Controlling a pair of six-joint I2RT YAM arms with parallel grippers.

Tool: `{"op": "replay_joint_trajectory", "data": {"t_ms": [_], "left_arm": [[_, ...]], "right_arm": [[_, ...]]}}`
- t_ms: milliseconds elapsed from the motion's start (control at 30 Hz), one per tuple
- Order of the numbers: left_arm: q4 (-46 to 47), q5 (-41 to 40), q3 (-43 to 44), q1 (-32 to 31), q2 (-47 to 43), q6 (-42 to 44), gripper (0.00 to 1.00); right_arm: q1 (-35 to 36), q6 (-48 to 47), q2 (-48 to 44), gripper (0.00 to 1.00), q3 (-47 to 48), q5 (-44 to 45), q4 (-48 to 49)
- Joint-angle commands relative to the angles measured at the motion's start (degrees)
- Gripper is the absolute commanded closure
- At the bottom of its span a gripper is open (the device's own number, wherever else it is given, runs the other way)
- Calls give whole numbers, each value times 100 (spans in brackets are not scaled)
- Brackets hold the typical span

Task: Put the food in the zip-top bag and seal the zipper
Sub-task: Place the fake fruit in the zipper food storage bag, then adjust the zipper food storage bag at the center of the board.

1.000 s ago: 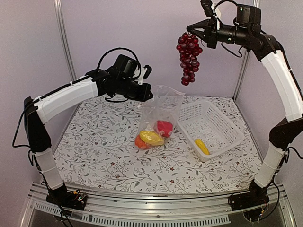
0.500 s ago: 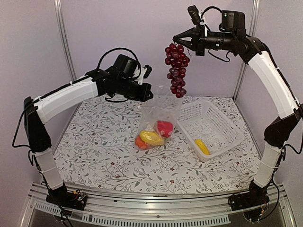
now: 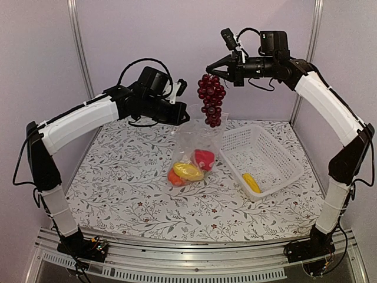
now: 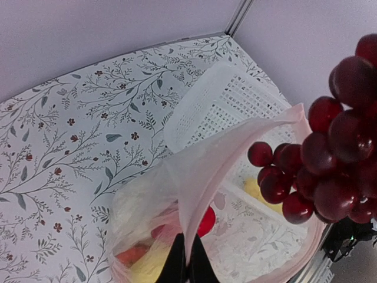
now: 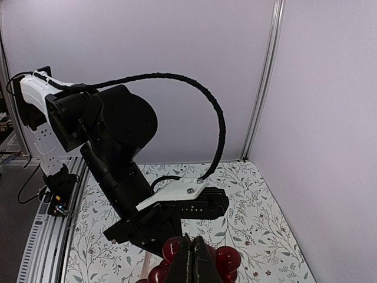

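R hand (image 3: 208, 67) clamped shut on the stem of the grapes (image 3: 211, 101). The bunch hangs just above the mouth of the zip-top bag (image 3: 197, 138), not in yet. L hand (image 3: 184, 118) pinched shut on the bag rim, holding it up & open.

Inside bag: yellow piece (image 3: 187, 171), red piece (image 3: 205, 159), orange piece (image 3: 174, 178). Right of bag: 2nd yellow piece (image 3: 251, 183) in the basket (image 3: 283, 184).

Left to do, I'd judge: grapes, 2nd yellow, then the zipper (image 4: 235, 132), which is unsealed.
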Motion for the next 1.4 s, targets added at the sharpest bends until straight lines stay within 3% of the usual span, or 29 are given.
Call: {"op": "replay_joint_trajectory", "data": {"t_ms": [0,400,500,700,867,1000,1200,1367], "left_arm": [[104,59,-89,107,-250,-53,100],[209,180,-148,128,-348,-128,100],[208,190,-156,134,-363,-133,100],[233,190,-190,144,-379,-131,100],[260,223,-218,145,-375,-158,100],[253,210,-233,149,-409,-148,100],[246,183,-287,166,-444,-144,100],[253,176,-330,172,-480,-160,100]], "right_arm": [[40,89,19,100,-258,-106,328],[46,-98,-6,100,-1036,-164,245],[104,-233,0,92,-1164,146,105],[432,-1049,96,90,-1203,961,-647],[695,-1517,37,80,-1264,1251,-1067],[749,-1834,-131,61,-1239,1104,-1652],[1263,-2883,-210,43,-1653,2415,-2512],[1612,-3068,-305,39,-2094,3564,-2467]]}}
